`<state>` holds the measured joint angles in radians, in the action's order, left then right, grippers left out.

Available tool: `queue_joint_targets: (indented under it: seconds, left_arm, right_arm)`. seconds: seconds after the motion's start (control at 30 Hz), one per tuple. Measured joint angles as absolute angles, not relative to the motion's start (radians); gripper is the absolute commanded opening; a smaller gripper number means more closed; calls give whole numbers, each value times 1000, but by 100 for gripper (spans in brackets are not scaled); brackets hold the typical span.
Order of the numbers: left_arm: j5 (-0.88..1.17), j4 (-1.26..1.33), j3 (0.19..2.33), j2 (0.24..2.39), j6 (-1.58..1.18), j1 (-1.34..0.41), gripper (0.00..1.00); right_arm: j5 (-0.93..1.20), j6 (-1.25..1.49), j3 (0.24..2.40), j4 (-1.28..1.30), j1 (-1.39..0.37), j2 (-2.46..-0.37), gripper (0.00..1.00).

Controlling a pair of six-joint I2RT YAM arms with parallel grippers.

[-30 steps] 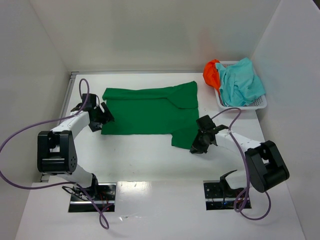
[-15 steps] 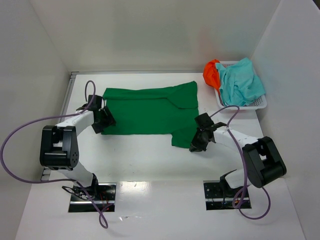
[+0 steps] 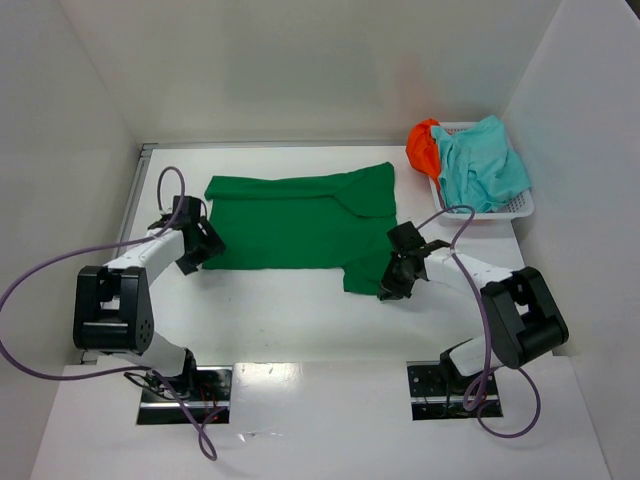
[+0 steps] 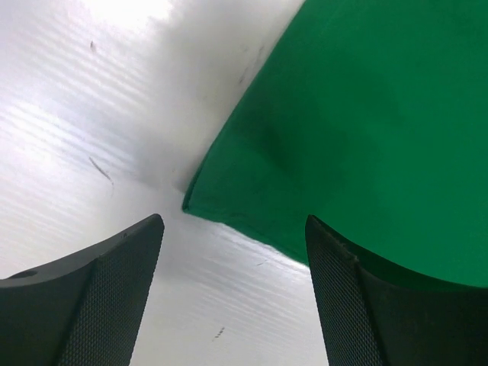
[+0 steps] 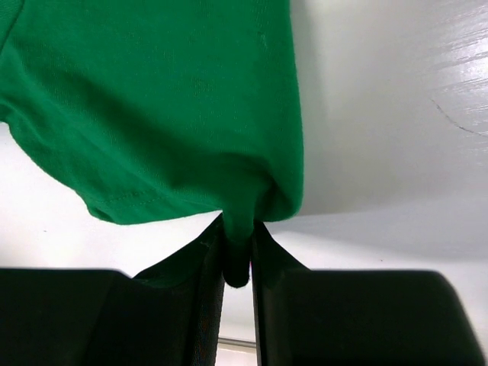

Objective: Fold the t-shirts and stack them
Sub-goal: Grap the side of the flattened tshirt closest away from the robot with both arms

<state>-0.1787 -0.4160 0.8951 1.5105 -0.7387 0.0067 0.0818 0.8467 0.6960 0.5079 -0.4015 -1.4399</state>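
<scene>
I have the dark green t-shirt (image 3: 300, 220) spread flat in the middle of the table (image 3: 290, 310), with a flap doubled over at its far right. My right gripper (image 5: 238, 255) is pinched tight on a tuck of the near right hem, and the cloth bunches around its jaws. My left gripper (image 4: 232, 223) stands wide apart over the near left corner, gripping nothing. The light teal t-shirt (image 3: 485, 175) and the orange t-shirt (image 3: 422, 148) lie heaped in the white basket (image 3: 520, 208) at the far right. They cover most of it, and the orange one spills over its left rim.
</scene>
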Motion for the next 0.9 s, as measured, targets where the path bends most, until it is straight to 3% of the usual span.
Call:
queue_joint_targets:
  seconds: [0.2, 0.4, 0.5, 0.63, 0.9]
  left_arm:
    - [-178, -416, 850, 1550, -767, 7, 70]
    - [-180, -398, 848, 1563, -773, 7, 32]
    - [-181, -389, 848, 1573, -773, 7, 23]
    - [-183, -378, 848, 1575, -776, 7, 1]
    - [-189, -384, 861, 1578, -785, 7, 0]
  right_arm:
    - [82, 837, 702, 508, -402, -1449, 22]
    - [82, 836, 702, 508, -402, -1449, 22]
    - [81, 835, 702, 508, -402, -1450, 21]
    - [80, 833, 702, 508, -402, -1450, 18]
    - [58, 828, 728, 521, -402, -1450, 12]
